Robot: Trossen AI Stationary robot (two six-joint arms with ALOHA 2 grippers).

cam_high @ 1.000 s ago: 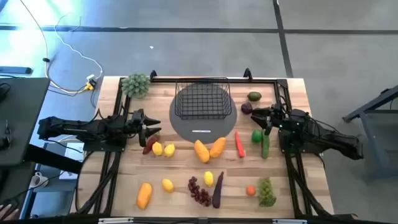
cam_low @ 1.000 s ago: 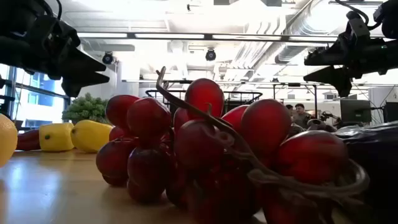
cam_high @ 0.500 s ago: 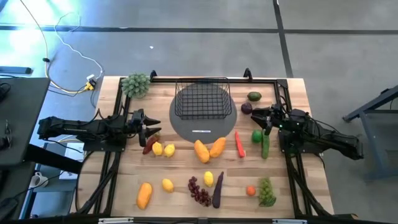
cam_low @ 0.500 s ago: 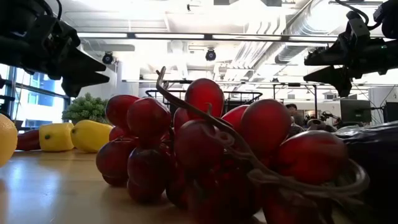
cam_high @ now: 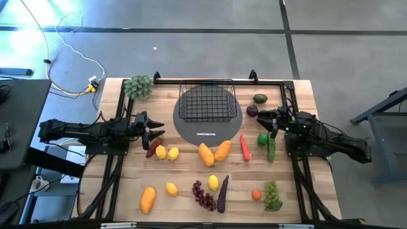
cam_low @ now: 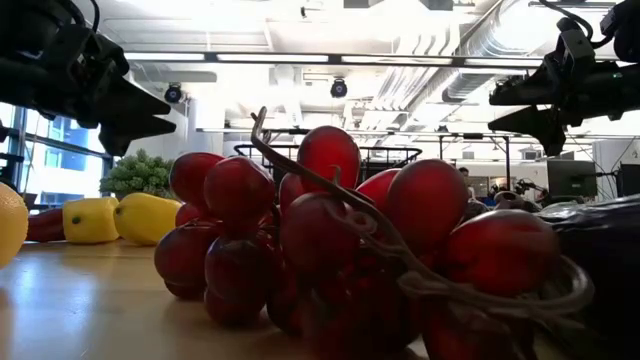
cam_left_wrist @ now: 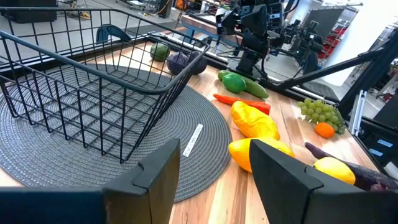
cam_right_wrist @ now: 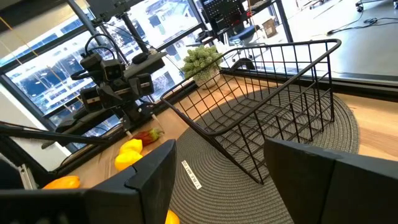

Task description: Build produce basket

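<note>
Seemingly nothing has moved: left gripper [cam_high: 154, 130] and right gripper [cam_high: 264, 117] still hover open and empty beside the unfilled basket [cam_high: 207, 102].

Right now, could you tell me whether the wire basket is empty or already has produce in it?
Empty. The basket shows only bare mesh over the round grey mat; the fruit and vegetables lie out on the table.

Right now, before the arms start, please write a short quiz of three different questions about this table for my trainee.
1. True or false: the wire basket already holds produce.
2. The basket stands on: A) bare wood B) a round grey mat C) a tray.
3. Fill in: the leafy bunch lies nearest the ___ claw.

Key: 1 false; 2 B; 3 left. Both claws are open; the right claw holds nothing.
</note>
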